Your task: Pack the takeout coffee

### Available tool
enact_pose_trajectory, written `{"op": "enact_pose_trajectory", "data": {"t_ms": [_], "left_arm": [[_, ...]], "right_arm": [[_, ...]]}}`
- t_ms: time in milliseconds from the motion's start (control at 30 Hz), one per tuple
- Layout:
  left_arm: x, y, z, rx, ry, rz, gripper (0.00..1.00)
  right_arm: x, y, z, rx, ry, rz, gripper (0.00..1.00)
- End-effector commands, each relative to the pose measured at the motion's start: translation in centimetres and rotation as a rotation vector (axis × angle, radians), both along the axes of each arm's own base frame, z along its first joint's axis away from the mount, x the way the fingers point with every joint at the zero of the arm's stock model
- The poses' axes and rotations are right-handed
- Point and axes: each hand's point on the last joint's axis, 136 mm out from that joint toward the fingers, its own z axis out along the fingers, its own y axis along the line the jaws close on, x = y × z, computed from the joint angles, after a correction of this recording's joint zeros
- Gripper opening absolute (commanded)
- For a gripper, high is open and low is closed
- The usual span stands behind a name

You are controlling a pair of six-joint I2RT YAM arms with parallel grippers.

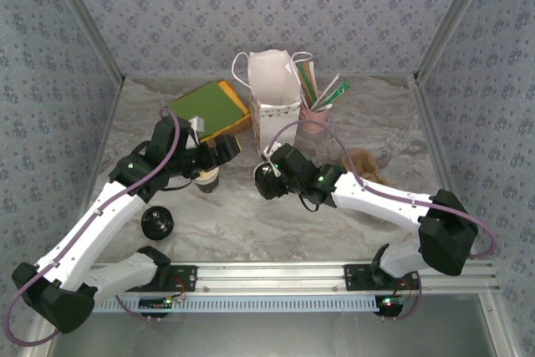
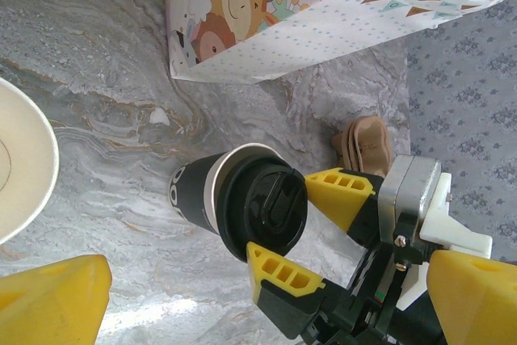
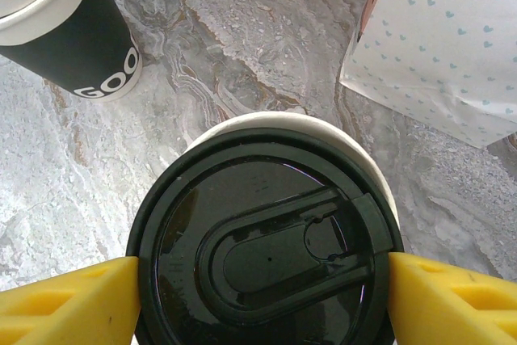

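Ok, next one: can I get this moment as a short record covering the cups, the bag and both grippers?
takeout coffee: lid not yet seated, outside the bag
right gripper: closed on the coffee's lid rim
left gripper: open, holding nothing
lidless cup: beside the left gripper
paper bag: upright, top open
loose lid: on the table, near the left arm

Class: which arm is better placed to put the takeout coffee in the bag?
Right: the right gripper holds the unseated lid over the coffee cup beside the bag; the left gripper is open by the lidless cup.
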Motion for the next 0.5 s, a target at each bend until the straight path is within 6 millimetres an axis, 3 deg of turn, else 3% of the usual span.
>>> {"op": "enact_pose_trajectory", "data": {"t_ms": [0, 467], "left_arm": [[-0.03, -0.19, 0.51, 0.008, -0.016, -0.017, 1.0], [0.14, -0.32, 0.45, 0.013, -0.015, -0.022, 1.0]], "right_arm": [[0.49, 0.15, 1.23, 0.016, -0.014, -0.003, 0.78], [0.92, 0.71, 1.63, 0.033, -0.01, 0.003, 0.77]]}}
